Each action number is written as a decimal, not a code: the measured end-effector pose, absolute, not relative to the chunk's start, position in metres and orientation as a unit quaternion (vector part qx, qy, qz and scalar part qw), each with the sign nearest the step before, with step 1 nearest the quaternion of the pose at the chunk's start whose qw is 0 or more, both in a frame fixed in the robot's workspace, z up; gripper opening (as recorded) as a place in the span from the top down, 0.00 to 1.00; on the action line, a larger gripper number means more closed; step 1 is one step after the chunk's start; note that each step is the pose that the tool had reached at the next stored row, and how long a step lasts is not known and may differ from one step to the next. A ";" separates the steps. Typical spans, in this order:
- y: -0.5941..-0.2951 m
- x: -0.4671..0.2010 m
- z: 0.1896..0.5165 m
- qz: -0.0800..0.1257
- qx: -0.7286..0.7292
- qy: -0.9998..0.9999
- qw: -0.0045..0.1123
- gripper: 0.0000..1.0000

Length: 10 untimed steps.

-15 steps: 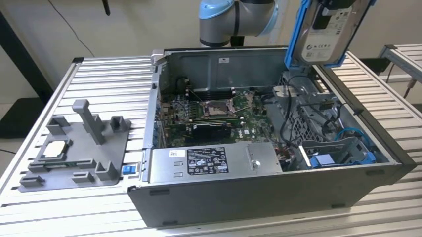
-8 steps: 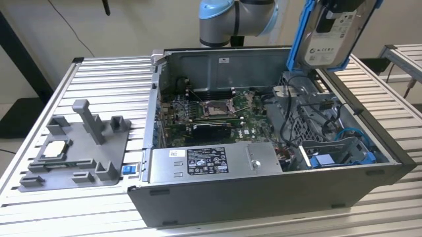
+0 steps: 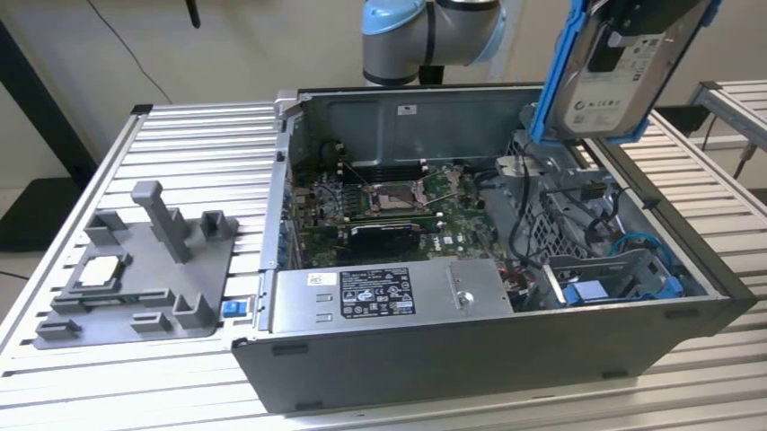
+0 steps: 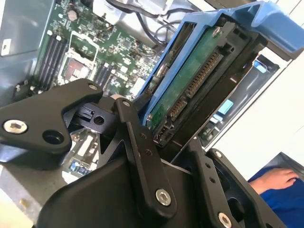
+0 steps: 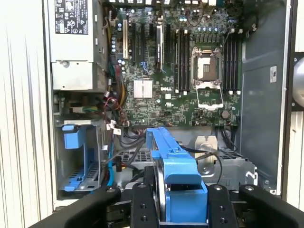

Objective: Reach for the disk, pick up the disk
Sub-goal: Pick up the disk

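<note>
The disk [image 3: 613, 79], a silver-grey drive with a white label in a blue bracket, hangs upright in the air above the far right corner of the open computer case [image 3: 480, 359]. My gripper [image 3: 653, 18] is shut on its upper end, at the top edge of the exterior view. In the second wrist view the disk [image 4: 197, 78] shows its green circuit-board side between the black fingers [image 4: 142, 142]. In the first wrist view the blue bracket [image 5: 176, 166] sits clamped in my gripper [image 5: 180, 209], well above the motherboard [image 5: 161, 85].
Inside the case lie the motherboard [image 3: 383, 211], a power supply [image 3: 383, 292], cables and a blue drive bay [image 3: 599, 278]. A grey fixture [image 3: 138, 269] with a small square chip [image 3: 99, 269] stands on the slatted table at the exterior view's left. A person's hand [image 4: 278, 180] rests nearby.
</note>
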<state>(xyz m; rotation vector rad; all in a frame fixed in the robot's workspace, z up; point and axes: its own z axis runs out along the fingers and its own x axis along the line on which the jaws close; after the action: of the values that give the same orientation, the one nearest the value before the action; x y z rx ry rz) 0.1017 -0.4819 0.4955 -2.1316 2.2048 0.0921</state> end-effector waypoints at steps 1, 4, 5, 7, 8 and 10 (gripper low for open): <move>-0.485 0.102 0.495 0.030 -0.694 0.718 0.037 1.00; -0.493 0.102 0.495 0.030 -0.694 0.718 0.037 1.00; -0.496 0.102 0.495 0.030 -0.694 0.718 0.037 1.00; -0.502 0.102 0.495 0.030 -0.694 0.718 0.037 1.00; -0.505 0.102 0.495 0.030 -0.694 0.718 0.037 1.00; -0.512 0.102 0.495 0.030 -0.694 0.718 0.037 1.00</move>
<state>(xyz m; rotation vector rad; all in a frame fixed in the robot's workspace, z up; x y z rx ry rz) 0.1017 -0.5121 0.4951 -2.1316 2.2048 0.0922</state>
